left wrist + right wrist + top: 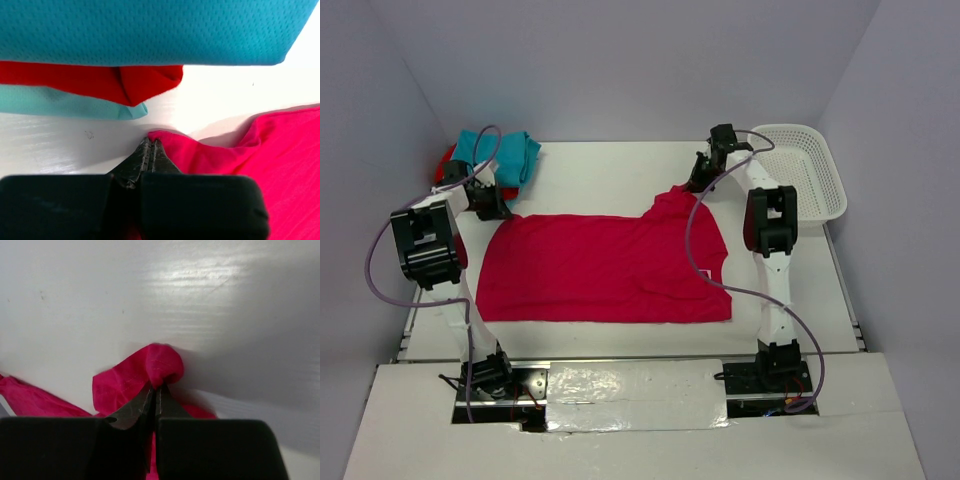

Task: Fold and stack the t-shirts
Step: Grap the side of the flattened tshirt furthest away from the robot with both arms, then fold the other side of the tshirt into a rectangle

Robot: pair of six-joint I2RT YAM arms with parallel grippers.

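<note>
Pinching the pink shirt (600,270): my left jaws clamped on one far corner, my right jaws clamped on the other, which is bunched. Body: flat on the tabletop (620,170), spreading back behind both jaws. Folded stack (150,30): just beyond my left jaws. Handling, my judgement: lift both corners level, draw back together, cloth taut.

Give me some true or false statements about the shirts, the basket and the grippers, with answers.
1. The pile at the far left holds teal and red cloth. True.
2. The white basket stands at the table's far right. True.
3. The pink shirt lies folded on the pile. False: it is spread flat on the table.
4. The right gripper is open. False: it and the left gripper are both shut on the pink shirt's corners.
</note>
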